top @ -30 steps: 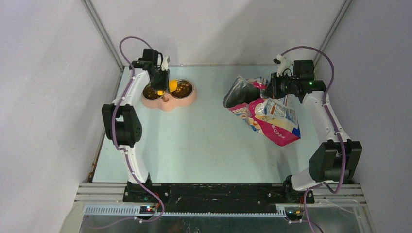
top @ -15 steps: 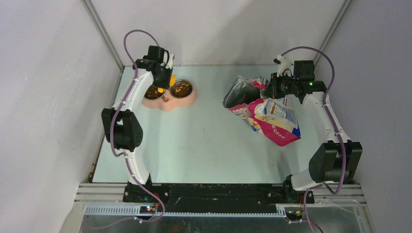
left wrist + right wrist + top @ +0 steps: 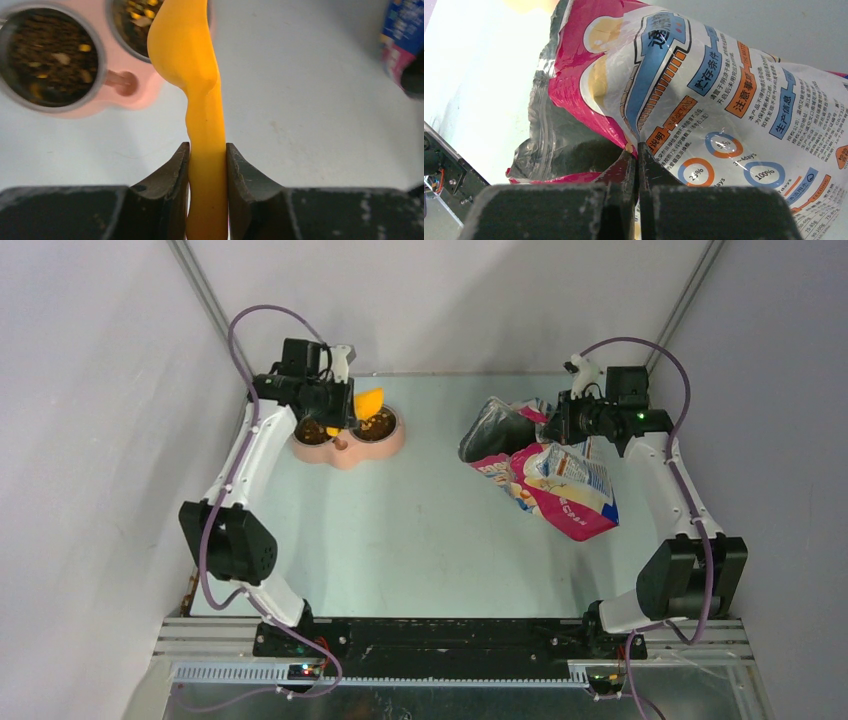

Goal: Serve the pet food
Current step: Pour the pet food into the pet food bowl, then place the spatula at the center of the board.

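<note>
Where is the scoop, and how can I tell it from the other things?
Look at the far left corner of the table, where a pink two-bowl feeder sits. Just above it, the left hand pinches the scoop by its handle. It is the only bright orange thing there.

Orange scoop [image 3: 369,402] now higher (over the right bowl's [image 3: 380,426] rim); left elbow [image 3: 228,540] nearer the base
</note>
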`<state>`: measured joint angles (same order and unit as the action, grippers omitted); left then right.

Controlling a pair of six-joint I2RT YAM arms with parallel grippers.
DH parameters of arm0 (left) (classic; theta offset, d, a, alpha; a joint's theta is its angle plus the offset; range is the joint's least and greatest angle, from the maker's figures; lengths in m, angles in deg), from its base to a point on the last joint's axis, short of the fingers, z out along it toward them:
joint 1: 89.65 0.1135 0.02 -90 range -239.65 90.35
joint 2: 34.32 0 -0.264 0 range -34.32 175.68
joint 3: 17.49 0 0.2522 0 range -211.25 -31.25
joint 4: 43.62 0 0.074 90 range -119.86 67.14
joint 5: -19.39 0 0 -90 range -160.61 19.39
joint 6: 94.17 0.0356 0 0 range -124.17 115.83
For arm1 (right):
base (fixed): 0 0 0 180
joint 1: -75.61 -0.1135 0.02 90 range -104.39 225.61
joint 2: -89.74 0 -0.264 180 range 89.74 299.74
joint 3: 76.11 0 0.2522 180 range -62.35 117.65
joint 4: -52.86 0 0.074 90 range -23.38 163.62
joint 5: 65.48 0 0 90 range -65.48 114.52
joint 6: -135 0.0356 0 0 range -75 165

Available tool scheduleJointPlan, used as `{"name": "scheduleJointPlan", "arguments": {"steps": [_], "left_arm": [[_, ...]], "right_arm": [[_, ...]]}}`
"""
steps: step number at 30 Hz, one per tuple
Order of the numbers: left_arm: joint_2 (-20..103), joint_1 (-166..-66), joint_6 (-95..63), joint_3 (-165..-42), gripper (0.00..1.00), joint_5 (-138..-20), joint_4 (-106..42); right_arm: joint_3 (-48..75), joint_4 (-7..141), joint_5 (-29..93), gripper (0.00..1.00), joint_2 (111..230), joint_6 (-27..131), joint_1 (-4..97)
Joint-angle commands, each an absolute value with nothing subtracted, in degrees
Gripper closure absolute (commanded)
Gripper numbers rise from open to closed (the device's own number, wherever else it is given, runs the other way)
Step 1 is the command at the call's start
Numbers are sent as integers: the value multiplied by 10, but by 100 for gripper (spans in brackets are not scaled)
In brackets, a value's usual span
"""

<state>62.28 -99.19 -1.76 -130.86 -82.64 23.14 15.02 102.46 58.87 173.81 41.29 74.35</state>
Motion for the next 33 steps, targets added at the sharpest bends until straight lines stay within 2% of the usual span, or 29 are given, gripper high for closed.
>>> {"name": "scheduleJointPlan", "arguments": {"steps": [1,8,19,25,33], "left_arm": [[563,-983,-56,-1254,100,-976,191],[522,-966,-28,-1129,100,-1088,138],[527,-935,-9,-1003,100,-1170,63],[553,-919,-9,-955,95,-1156,26],[571,-906,-9,-920,82,-1138,-5]], "right_arm": [[145,1026,593,100,1709,403,751],[144,1027,597,100,1711,403,751],[142,1026,595,100,1706,405,751],[141,1026,593,100,1705,406,751],[141,1026,595,100,1706,405,751]]}}
